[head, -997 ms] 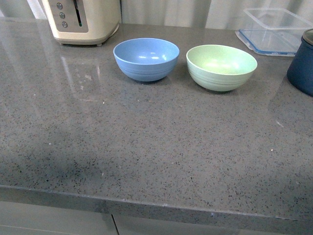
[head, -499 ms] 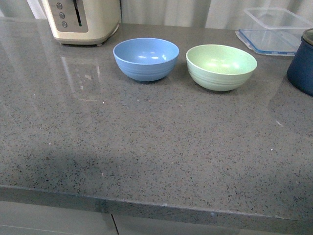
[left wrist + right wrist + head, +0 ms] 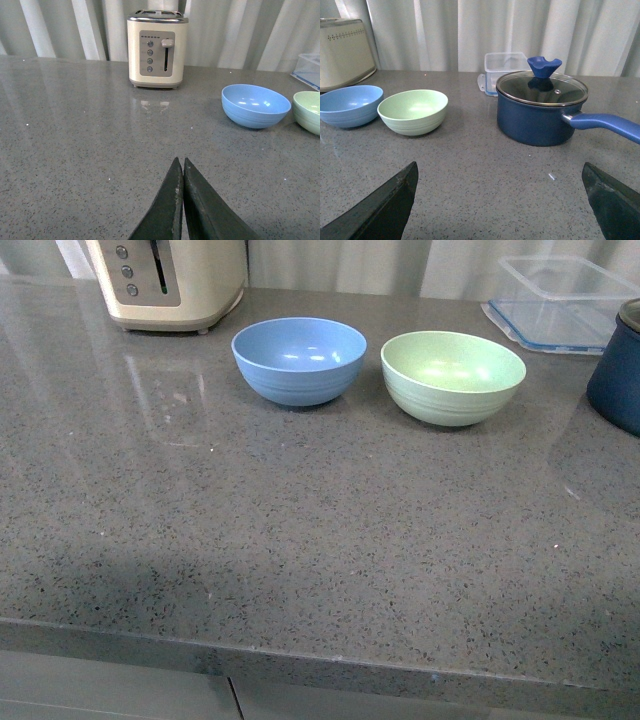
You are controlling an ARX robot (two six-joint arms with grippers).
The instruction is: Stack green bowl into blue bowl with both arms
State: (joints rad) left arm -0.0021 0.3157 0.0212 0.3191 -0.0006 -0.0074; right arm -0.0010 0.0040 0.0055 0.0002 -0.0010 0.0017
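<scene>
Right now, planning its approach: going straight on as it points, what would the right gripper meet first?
Likely the navy pot, slightly off centre; the green bowl sits aside. Depth unclear.

The blue bowl (image 3: pixel 299 360) is plain sky-blue, the green bowl (image 3: pixel 453 376) pale mint; desk (image 3: pixel 300 540) grey with dark flecks, toaster (image 3: pixel 157 50) cream, pot (image 3: pixel 535 120) navy.
</scene>
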